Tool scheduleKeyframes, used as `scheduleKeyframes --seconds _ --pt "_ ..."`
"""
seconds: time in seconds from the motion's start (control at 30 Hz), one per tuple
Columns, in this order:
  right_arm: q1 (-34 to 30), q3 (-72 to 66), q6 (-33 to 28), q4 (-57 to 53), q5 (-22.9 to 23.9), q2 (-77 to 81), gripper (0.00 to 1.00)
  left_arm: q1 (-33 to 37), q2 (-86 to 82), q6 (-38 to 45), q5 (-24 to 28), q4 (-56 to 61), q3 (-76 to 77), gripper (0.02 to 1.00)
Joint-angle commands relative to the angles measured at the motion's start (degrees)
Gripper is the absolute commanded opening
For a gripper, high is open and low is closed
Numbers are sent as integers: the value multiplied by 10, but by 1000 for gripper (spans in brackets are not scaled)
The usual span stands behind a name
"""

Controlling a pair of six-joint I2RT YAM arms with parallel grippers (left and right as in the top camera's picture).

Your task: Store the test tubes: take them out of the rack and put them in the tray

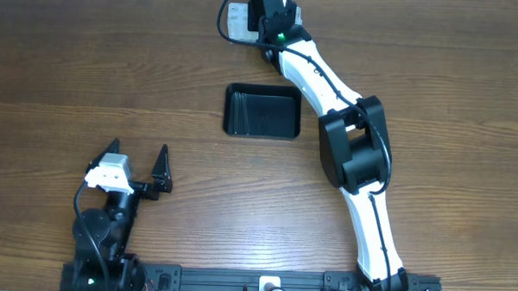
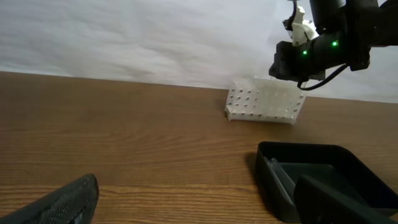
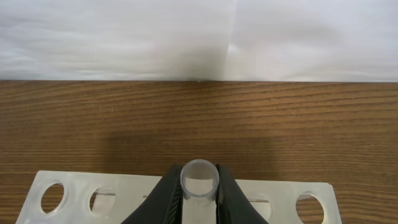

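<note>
Test tube (image 3: 199, 177) and surroundings, left to right: left gripper (image 1: 139, 150), fingers spread wide, above open wood-grain table (image 1: 433, 100); black rectangular tray (image 1: 226, 110) at centre, bare wood on every side; white perforated rack (image 1: 238, 22) near the far edge, where the right gripper (image 3: 199, 194) pinches the clear, round-mouthed tube.

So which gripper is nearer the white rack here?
Right. The right gripper is over the rack, shut on a test tube; the left gripper sits far off, near its base.
</note>
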Motion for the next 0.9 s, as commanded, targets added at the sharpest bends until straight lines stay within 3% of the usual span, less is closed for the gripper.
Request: scheduleKeyframes --seconds 0.03,0.5,0.63,0.77,0.9 --pt "-3 16 -3 -1 13 6 110 2 -3 9 5 -1 -3 1000" --pt "5 16 -37 -4 18 -197 93 2 -3 9 5 -1 -3 1000" --pt "18 15 -20 -105 17 -269 86 2 -3 9 5 -1 -3 1000" --pt "29 15 33 -269 -21 -285 64 2 -3 9 5 -1 -3 1000" --pt "28 -14 85 -388 -114 -263 56 2 -3 9 5 -1 -3 1000"
